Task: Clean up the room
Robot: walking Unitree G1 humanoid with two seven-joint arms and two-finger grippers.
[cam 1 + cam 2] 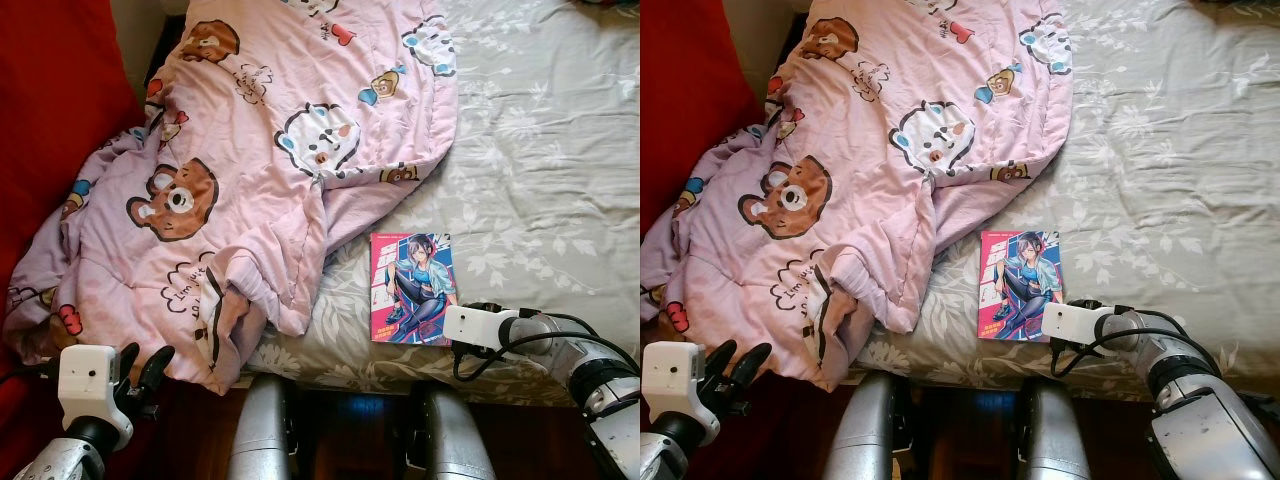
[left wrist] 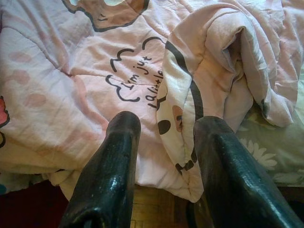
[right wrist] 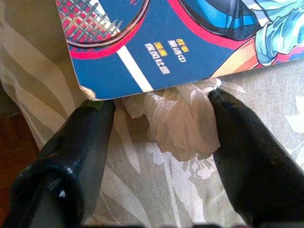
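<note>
Spreading apart, the right gripper's fingers are set around a crumpled white tissue on the grey floral bedsheet, just at the lower edge of a comic book. The left gripper is held open near the hem of the pink cartoon blanket, which is heaped across the bed's left side.

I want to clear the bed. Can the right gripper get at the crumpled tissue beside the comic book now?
Probably yes. The right gripper is open, its fingers on either side of the crumpled tissue on the grey floral sheet. The comic book edge partly overlaps the tissue, so it may shift.
</note>
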